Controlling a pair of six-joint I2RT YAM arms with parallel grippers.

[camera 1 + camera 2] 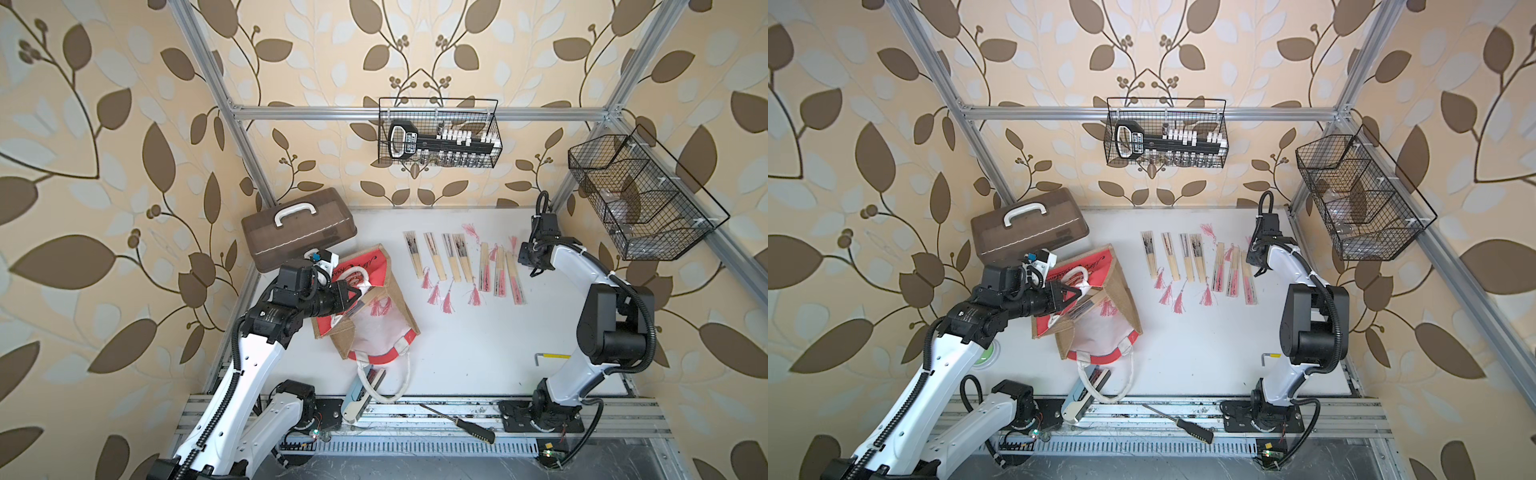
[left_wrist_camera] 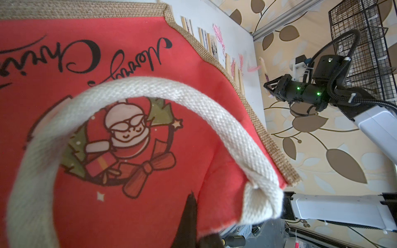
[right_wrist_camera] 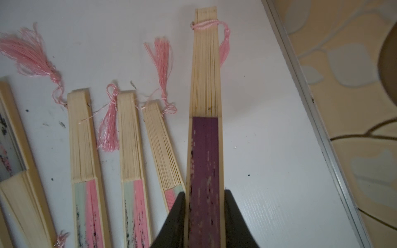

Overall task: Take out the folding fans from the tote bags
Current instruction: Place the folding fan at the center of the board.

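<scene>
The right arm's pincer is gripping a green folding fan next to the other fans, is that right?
Not green. The fan in the right pincer is purple, as the right wrist view shows; it is next to the other fans.

Robot lab cell w/ home-style decor: alu frame (image 1: 311, 113), leaf wallpaper (image 1: 104, 145), wire baskets (image 1: 598, 166).

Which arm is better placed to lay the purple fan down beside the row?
Right: the right gripper is shut on the purple fan, close beside the row. The left gripper is shut on the bag.
</scene>
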